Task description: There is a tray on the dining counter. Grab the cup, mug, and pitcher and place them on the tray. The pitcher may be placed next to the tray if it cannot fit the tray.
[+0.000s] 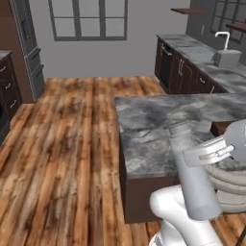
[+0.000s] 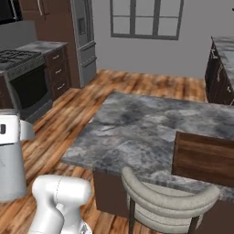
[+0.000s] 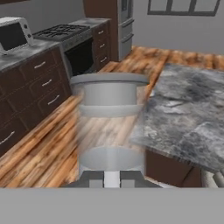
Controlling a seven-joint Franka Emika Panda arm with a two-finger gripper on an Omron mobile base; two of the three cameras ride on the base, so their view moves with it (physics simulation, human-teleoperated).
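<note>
My gripper (image 1: pixel 211 153) is shut on the pitcher (image 1: pixel 193 177), a tall pale grey-white bottle held off the near left corner of the dining counter (image 1: pixel 153 127). In the hand view the pitcher (image 3: pixel 109 127) stands upright between the fingertips (image 3: pixel 111 178), its clear body below a grey flared top. In the right base view the pitcher (image 2: pixel 11 171) hangs at the left edge under the white hand (image 2: pixel 9 130). The dark brown wooden tray (image 2: pixel 203 157) lies on the counter (image 2: pixel 137 128) at its near right; one corner of the tray (image 1: pixel 221 128) shows beside the arm. The cup and the mug are out of view.
A grey padded chair (image 2: pixel 169 201) stands against the counter's near side, below the tray. A stove and dark cabinets (image 3: pixel 52 78) line the left wall, with a sink counter (image 1: pixel 211 62) at the back right. Open wooden floor (image 1: pixel 72 144) lies left of the island.
</note>
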